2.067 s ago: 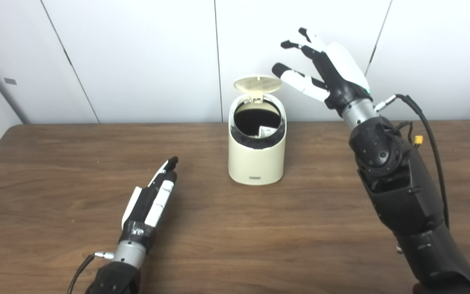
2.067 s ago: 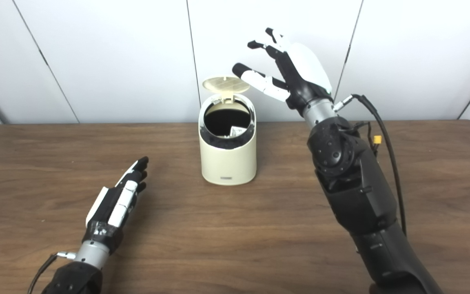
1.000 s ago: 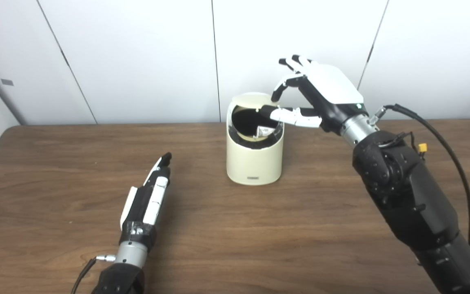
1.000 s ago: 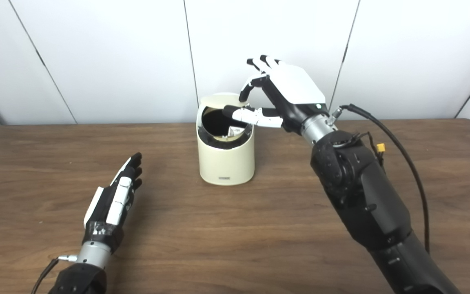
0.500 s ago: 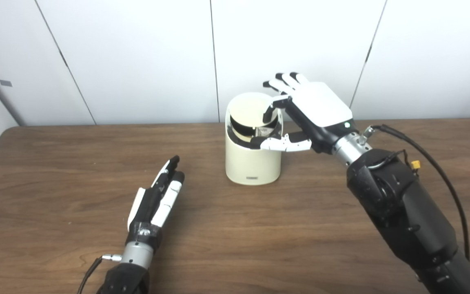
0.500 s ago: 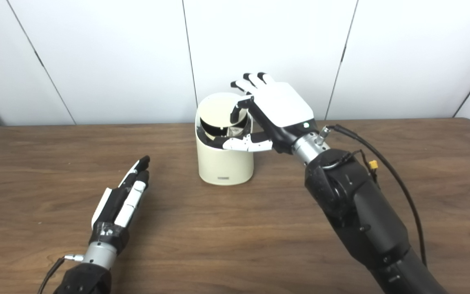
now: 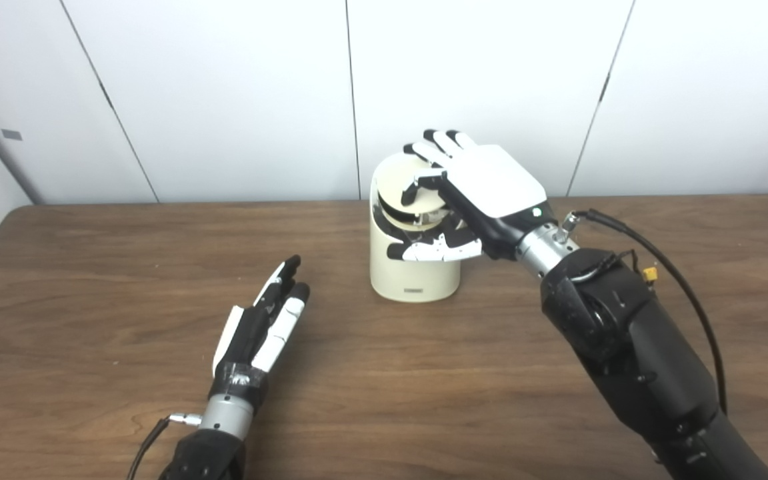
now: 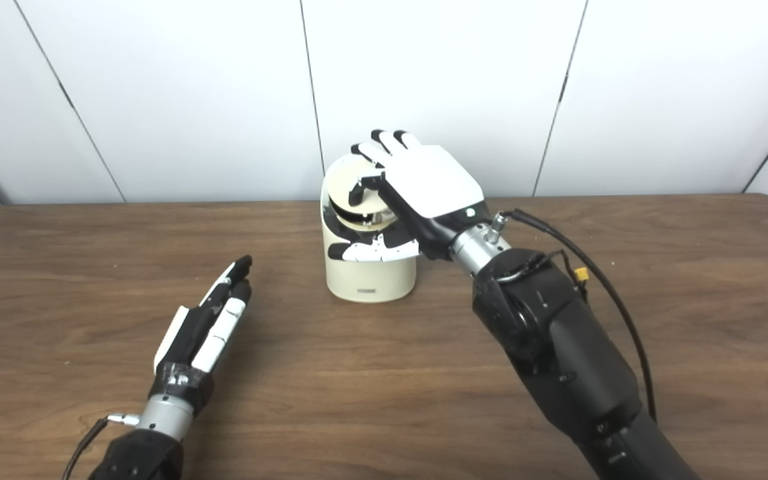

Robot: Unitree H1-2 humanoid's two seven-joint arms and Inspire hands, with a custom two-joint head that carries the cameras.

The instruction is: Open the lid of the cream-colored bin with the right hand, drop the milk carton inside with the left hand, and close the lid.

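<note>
White-and-black fingers (image 7: 434, 150) of the right hand (image 7: 484, 190) lie spread, palm down, over the lid (image 7: 403, 179) of the cream-colored bin (image 7: 412, 270), with nothing clasped between them; the thumb (image 7: 432, 251) reaches across the front of the bin just below its rim. Under the hand the lid sits tilted and low over the opening, with a dark gap showing along its front edge. Whether the fingertips press on the lid cannot be told. A milk carton cannot be made out; the bin's inside is almost wholly hidden by the lid and the hand. From the wrist, the black right arm (image 7: 631, 340) runs down to the lower right corner, with a black cable (image 7: 684, 280) looping beside it. Well apart to the left, the left hand (image 7: 261, 330) is held on edge above the brown wooden table (image 7: 91, 267), fingers straight, close together and empty, pointing toward the bin. White wall panels (image 7: 224, 93) stand behind the table.
</note>
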